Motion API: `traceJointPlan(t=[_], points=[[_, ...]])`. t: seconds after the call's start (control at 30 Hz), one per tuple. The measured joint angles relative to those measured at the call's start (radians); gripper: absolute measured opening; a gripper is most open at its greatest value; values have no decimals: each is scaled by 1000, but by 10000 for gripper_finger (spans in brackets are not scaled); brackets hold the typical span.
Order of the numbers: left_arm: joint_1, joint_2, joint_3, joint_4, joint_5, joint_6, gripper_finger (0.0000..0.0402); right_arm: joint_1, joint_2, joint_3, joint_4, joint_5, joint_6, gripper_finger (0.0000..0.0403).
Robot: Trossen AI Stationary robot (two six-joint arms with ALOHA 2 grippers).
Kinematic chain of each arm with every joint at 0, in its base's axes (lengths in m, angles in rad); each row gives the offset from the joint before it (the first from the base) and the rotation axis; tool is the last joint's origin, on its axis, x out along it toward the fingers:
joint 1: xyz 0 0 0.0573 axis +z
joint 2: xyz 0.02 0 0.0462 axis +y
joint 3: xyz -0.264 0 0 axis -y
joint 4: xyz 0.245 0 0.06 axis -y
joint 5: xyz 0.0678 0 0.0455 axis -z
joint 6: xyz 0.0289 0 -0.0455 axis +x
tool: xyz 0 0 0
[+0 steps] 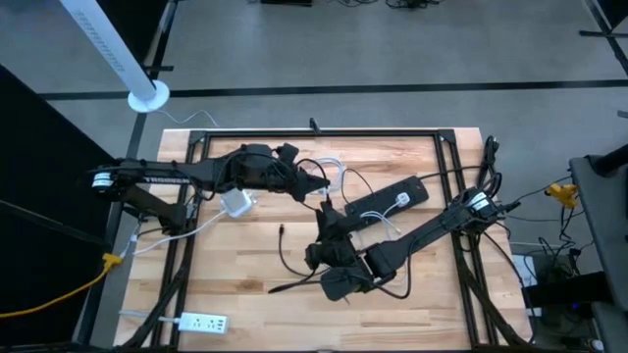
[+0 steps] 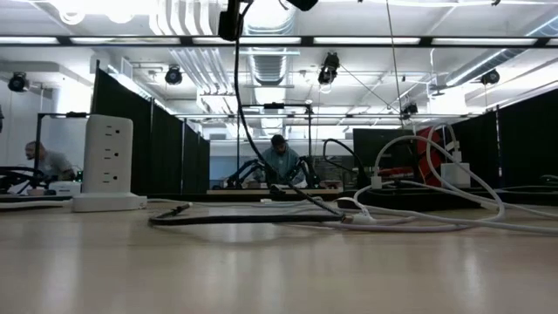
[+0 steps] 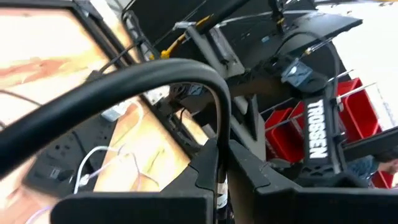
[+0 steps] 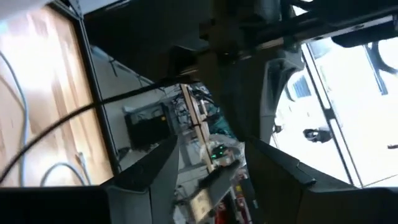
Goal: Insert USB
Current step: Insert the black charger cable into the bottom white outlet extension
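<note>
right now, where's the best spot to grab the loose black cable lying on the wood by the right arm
Probably the small plug at its free end, from straight above, fingers across its narrow sides. The black cable lies flat on the table and curves limply behind the plug, so only that stiff end would stay aimed. The right gripper, open, is near.

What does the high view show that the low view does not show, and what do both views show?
Only the high view shows both arms: the left gripper near the table's far middle, the right gripper just nearer, a black power strip lying flat, and a small white adapter. Only the low view shows a seated person in the room behind. Both show a white outlet tower and the wooden table with a black cable and a white cable lying on it.
</note>
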Motion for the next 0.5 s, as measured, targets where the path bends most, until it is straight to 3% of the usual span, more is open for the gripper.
traceJointPlan(t=[0.37,0.5], points=[[61,-10,-6,36,105,-62,0,0,-3,0,-1,0,-128,143],[90,-12,-6,39,204,-80,0,-4,-9,0,-34,0,-135,139]])
